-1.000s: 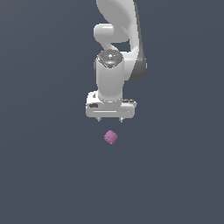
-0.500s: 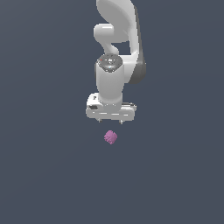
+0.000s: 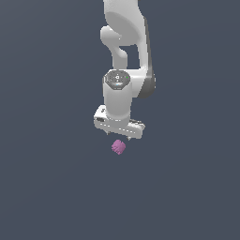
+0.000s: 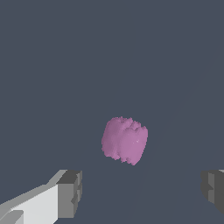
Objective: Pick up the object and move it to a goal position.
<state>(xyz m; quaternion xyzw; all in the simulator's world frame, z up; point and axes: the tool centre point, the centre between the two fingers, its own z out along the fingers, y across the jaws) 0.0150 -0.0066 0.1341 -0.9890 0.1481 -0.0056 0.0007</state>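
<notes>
The small pink-purple, knobbly, roundish lump (image 3: 119,147) lies on the flat dark slate-grey surface (image 3: 47,187) just below the white gripper (image 3: 118,136) in the exterior view, which shows the fingertips just below the gripper body. The wrist view shows this: the lump (image 4: 124,140) sits free between and beyond two grey-tipped fingers (image 4: 70,193) that are spread wide and hold nothing, each well clear of it. The plain surface fills both views, and the white jointed arm (image 3: 125,42) comes down from the top of the exterior view with its wrist pointing straight down over the lump.
</notes>
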